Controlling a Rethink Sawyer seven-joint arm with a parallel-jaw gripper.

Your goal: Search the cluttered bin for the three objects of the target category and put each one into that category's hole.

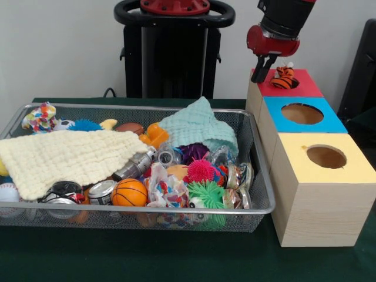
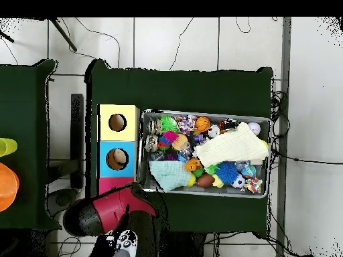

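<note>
A small orange-and-black striped tiger plush (image 1: 285, 77) sits in the hole of the red-topped box (image 1: 305, 88), partly sunk in. My gripper (image 1: 262, 71) hangs just to its left and slightly above, over the box's left edge, apart from the toy. In the overhead view the red arm (image 2: 114, 207) covers most of the red box (image 2: 115, 185) and hides the gripper and the toy. The wire bin (image 1: 258, 170) holds a colourful patterned plush (image 1: 41, 116) at its far left corner, a mini basketball (image 1: 129, 192), pink (image 1: 201, 171) and green (image 1: 207, 194) spiky balls, and cans (image 1: 101, 189).
A cream cloth (image 1: 64, 155) covers the bin's left half and a mint cloth (image 1: 200, 126) lies at its back right. The blue-topped box (image 1: 329, 120) and the yellow-topped box (image 1: 352, 167) stand in a row with the red one, right of the bin.
</note>
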